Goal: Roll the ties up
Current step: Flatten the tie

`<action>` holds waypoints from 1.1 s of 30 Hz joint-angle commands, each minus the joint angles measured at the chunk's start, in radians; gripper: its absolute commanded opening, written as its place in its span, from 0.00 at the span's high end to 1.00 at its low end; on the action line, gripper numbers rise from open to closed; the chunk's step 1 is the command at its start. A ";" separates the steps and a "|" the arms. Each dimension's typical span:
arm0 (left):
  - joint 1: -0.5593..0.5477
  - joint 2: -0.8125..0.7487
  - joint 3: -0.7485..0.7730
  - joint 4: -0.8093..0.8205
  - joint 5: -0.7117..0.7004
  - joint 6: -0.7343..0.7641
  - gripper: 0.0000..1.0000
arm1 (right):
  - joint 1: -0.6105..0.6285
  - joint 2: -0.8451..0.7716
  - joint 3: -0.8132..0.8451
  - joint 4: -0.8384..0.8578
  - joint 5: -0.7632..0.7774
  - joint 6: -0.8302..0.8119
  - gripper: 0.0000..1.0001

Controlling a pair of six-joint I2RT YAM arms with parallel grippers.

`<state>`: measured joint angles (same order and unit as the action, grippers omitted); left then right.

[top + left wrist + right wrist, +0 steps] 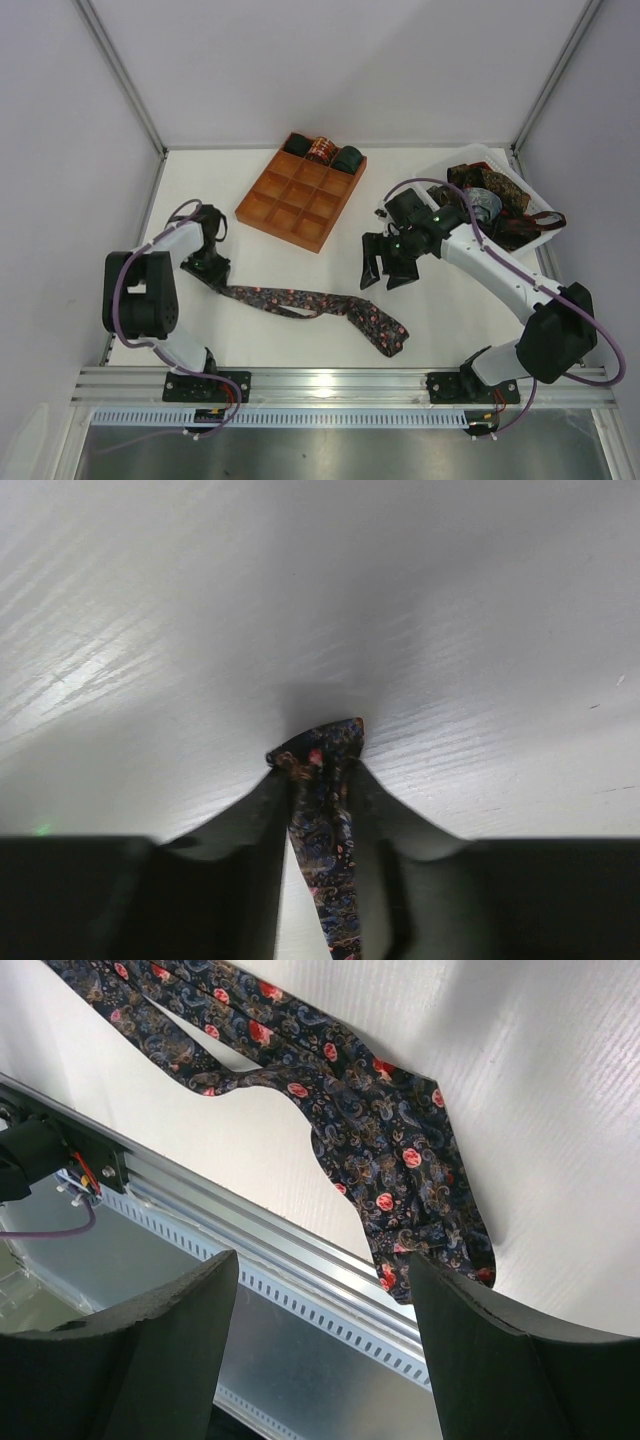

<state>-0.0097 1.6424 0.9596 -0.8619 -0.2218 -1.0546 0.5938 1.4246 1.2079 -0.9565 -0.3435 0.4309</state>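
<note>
Left pincer (pixel 212 268): shut on narrow tip of tie (pixel 300 298), low at table (pixel 250 340); tip pokes past fingers (pixel 250 815).
Right pincer (pixel 385 262): jaws wide, nothing betw. them, above table.
Tie: flat across near-centre, wide end by rail (pixel 340 380).
Room: bare table betw. tie & tray (pixel 283 212).
Around: 3 rolled ties (pixel 320 150) in tray's back row; bin (pixel 490 152) of loose ties behind R arm.
Arms: L elbow high, wrist down; R reaches fwd-left.
</note>
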 commanded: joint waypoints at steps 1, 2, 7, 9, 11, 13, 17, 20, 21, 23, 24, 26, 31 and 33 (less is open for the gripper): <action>0.007 -0.079 0.045 -0.032 -0.074 0.034 0.72 | -0.002 0.023 0.018 0.032 -0.031 -0.021 0.25; 0.007 -0.116 0.053 -0.038 -0.083 0.048 0.77 | -0.002 0.030 0.021 0.032 -0.032 -0.026 0.25; 0.004 -0.249 0.123 -0.078 -0.079 0.090 0.98 | -0.002 0.050 0.028 0.050 -0.051 -0.037 0.25; 0.004 -0.315 0.157 -0.103 -0.076 0.107 1.00 | -0.002 0.063 0.028 0.055 -0.060 -0.040 0.25; 0.004 -0.357 0.218 -0.108 -0.067 0.134 0.99 | -0.003 0.074 0.028 0.059 -0.086 -0.035 0.25; 0.004 -0.412 0.281 -0.111 -0.044 0.159 1.00 | -0.003 0.077 0.024 0.076 -0.113 -0.031 0.25; 0.004 -0.461 0.392 -0.156 -0.028 0.157 1.00 | -0.003 0.091 0.007 0.123 -0.146 -0.017 0.27; 0.004 -0.483 0.458 -0.184 -0.022 0.148 0.99 | -0.006 0.074 -0.037 0.235 -0.187 0.069 0.29; 0.004 -0.489 0.467 -0.189 -0.021 0.143 1.00 | -0.008 0.051 -0.057 0.278 -0.204 0.101 0.30; 0.004 -0.503 0.487 -0.189 -0.027 0.143 1.00 | 0.001 0.040 -0.109 0.410 -0.224 0.196 0.31; 0.004 -0.504 0.508 -0.193 -0.039 0.149 1.00 | 0.009 0.049 -0.116 0.436 -0.224 0.216 0.32; 0.004 -0.504 0.540 -0.227 -0.082 0.183 1.00 | 0.037 0.085 -0.093 0.466 -0.221 0.221 0.33; 0.005 -0.529 0.604 -0.252 -0.120 0.248 0.99 | 0.043 0.259 0.016 0.470 -0.310 -0.009 0.28; 0.005 -0.555 0.582 -0.227 -0.087 0.245 0.99 | 0.038 0.286 0.030 0.534 -0.313 -0.079 0.26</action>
<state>-0.0097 1.1343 1.5215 -1.0885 -0.3042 -0.8543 0.6373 1.6745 1.1854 -0.5262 -0.6079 0.4957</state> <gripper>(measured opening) 0.017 0.731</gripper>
